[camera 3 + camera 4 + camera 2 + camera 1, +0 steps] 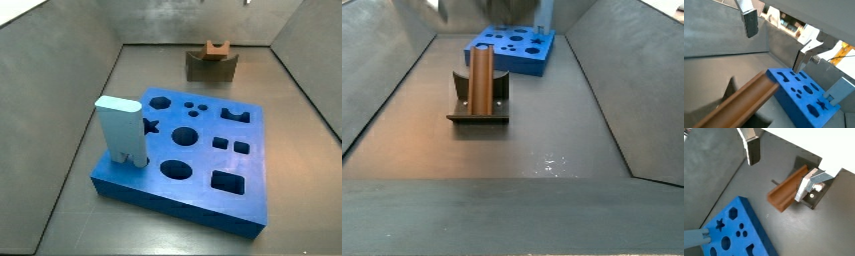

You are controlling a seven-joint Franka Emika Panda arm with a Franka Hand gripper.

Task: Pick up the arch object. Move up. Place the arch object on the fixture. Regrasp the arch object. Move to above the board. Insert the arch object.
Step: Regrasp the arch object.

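The arch object [481, 80], a long orange-brown block, lies across the notch of the dark fixture [478, 112]; in a side view only its end [214, 47] shows above the fixture [210, 67]. My gripper [779, 176] hangs open above it, holding nothing. In a wrist view the arch object [787, 191] runs below the jaws, close to one of the fingers [809, 187], and the fixture [816, 198] shows behind it. The blue board [201, 150] with cut-out holes lies farther along the floor, also seen as board [739, 230] and board [804, 95].
A pale blue pillar [120, 130] stands upright on a corner of the board. Grey sloping walls [382, 90] enclose the floor on both sides, with a back wall [187, 25] behind the fixture.
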